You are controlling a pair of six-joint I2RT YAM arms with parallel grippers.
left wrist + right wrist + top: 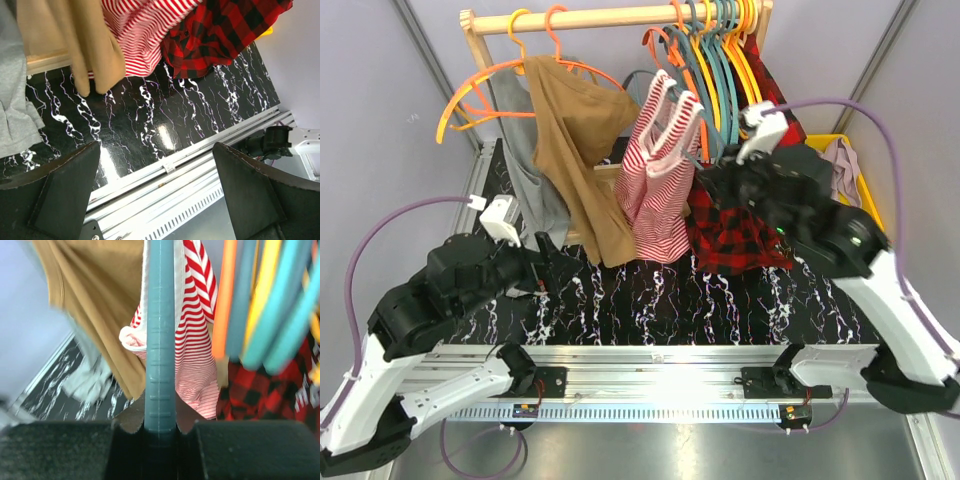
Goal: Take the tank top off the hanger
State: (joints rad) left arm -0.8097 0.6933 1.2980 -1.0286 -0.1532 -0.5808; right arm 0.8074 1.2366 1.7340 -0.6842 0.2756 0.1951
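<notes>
While right claw [160,435] clamps the teal hanger [160,340], left claw [156,150] gapes wide above the table edge [172,165].

Left hand [155,150] low, jaws wide apart, right hand [160,435] raised, clamped tight

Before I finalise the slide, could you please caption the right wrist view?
Right gripper clamps a teal hanger before the striped tank top, tan shirt left.

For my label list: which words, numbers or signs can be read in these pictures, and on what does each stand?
No text can be read.
The small board by the left arm's base: markings too small to read.
The red plaid shirt: white marks at its right edge, blurred, unreadable.
</notes>
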